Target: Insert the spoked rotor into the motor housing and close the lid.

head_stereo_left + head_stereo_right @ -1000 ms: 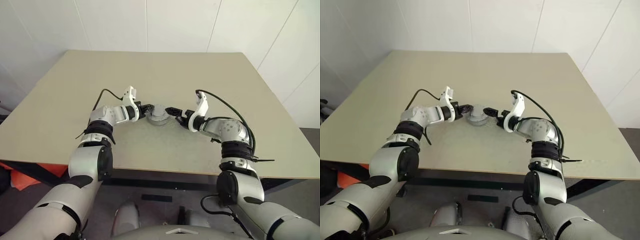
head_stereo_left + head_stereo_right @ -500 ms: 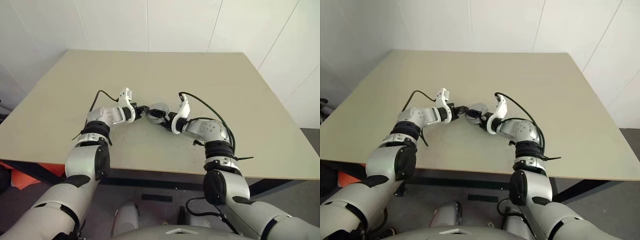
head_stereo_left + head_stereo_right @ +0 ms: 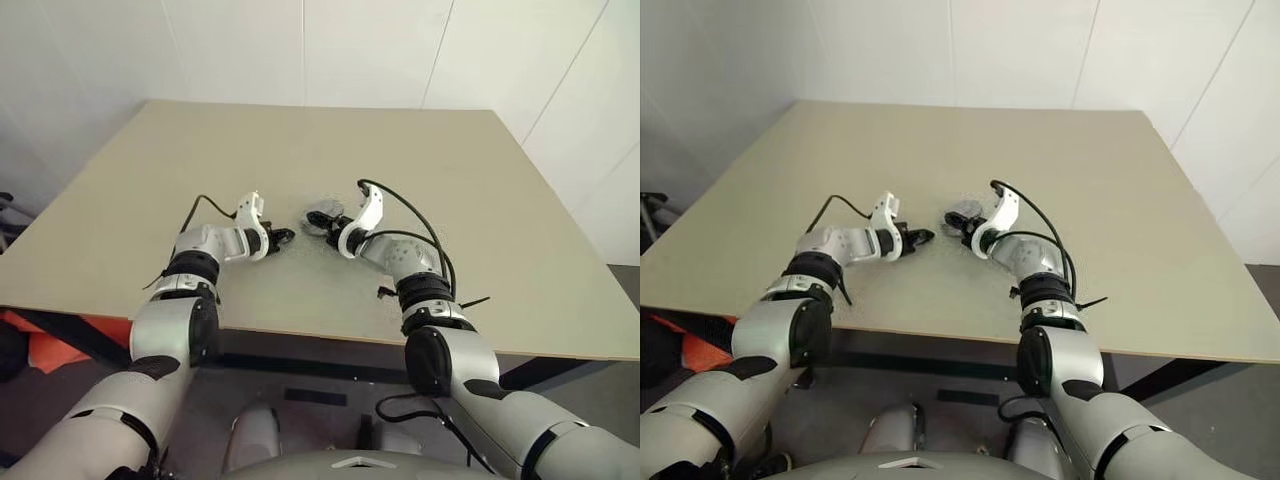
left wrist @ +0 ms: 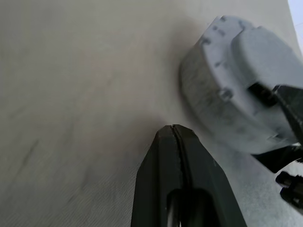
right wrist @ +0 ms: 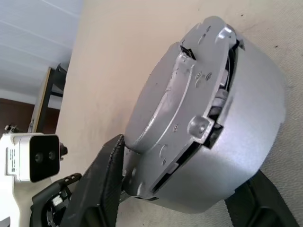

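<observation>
- Right gripper (image 5: 180,198) straddles the motor housing (image 5: 236,137), fingers on either flank; left gripper (image 4: 173,130), at its nine o'clock, is clamped empty.
- We judge lid (image 5: 175,90) closing underway; next, we press it flush.

One motor housing (image 5: 246,137) with one lid (image 5: 175,90) on top of it. One surface (image 3: 200,150). Two robot arms, so two grippers: left gripper (image 3: 281,237), right gripper (image 3: 318,220). No other loose parts countable.

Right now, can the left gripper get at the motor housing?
Probably yes. The left gripper, shut, sits beside the motor housing with bare table between them. But the right gripper already straddles the housing, so space is tight.
</observation>
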Motion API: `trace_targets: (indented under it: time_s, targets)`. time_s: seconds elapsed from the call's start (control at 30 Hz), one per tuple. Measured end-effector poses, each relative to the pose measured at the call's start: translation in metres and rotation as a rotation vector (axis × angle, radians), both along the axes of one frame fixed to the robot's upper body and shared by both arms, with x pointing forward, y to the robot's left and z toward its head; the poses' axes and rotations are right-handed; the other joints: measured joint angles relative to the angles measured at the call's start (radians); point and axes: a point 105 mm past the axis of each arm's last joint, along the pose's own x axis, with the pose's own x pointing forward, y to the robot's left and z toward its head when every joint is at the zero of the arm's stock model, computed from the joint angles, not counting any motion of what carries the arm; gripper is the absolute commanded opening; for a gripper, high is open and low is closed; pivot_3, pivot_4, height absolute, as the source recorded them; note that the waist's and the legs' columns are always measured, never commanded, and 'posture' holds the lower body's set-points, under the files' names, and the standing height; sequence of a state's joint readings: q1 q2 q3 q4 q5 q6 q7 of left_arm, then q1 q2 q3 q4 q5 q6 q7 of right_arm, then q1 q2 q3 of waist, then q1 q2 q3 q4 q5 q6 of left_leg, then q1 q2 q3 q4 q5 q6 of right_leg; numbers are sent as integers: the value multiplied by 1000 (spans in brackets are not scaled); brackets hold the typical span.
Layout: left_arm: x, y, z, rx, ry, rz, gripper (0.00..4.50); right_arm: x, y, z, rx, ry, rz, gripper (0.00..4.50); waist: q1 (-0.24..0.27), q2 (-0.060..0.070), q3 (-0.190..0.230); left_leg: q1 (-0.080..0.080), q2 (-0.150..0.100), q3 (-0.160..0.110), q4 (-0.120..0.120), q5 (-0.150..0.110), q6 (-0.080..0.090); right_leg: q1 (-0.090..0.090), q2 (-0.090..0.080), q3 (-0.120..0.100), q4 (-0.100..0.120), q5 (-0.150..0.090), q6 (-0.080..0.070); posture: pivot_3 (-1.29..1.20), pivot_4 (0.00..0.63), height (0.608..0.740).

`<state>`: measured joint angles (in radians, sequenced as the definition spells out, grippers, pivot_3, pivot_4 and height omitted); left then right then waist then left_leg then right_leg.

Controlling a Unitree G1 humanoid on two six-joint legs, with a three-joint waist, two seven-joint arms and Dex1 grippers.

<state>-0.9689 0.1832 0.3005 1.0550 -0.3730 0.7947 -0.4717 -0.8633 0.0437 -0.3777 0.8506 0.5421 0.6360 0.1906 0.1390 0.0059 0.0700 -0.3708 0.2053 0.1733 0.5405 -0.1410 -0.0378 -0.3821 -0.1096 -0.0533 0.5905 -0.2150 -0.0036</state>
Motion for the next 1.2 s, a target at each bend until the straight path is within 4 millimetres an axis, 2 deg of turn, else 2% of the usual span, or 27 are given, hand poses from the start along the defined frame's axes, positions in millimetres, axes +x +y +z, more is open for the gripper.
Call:
trace_targets:
  time_s: [0.07,0.13,0.2,0.3,0.43,0.77,0.97,1.2]
  targets:
    - [0,0,0,1,0,-1,0,3,-6,-2,-22,-3,-29,1960,1,0,0,0,0,0,0,0,0,0,0,0,0,0,0,0,0,740]
    - [0,-1,0,4,0,-3,0,6,-9,1,-35,-20,-49,1960,1,0,0,0,0,0,0,0,0,0,0,0,0,0,1,0,0,740]
    - [0,-2,0,1,0,-7,0,8,-15,2,-38,-31,-72,1616,4,0,0,0,0,0,0,0,0,0,0,0,0,1,0,0,0,740]
    - [-1,-2,0,0,0,-9,0,14,-15,15,-24,-66,-80,1199,5,1,-1,0,0,0,0,0,0,0,0,0,1,1,-1,0,0,740]
    - [-1,-3,0,-2,-1,-13,0,15,-18,16,-12,-72,-91,1170,8,1,-2,0,0,0,0,0,0,1,1,0,1,4,-6,0,0,740]
    - [-1,-3,0,-1,-2,-11,0,16,-20,16,25,-61,-108,1169,8,1,-2,0,0,0,0,0,0,1,1,0,1,2,-2,0,0,740]
    - [0,-2,1,-4,-6,-8,0,16,-21,16,62,-50,-120,1169,8,1,-2,-1,0,0,0,0,0,0,1,0,1,4,-6,0,0,740]
    - [2,3,3,-14,-17,10,0,15,-26,18,225,17,-151,1169,7,1,-2,-7,1,0,0,0,0,-6,2,0,1,5,-7,0,0,740]
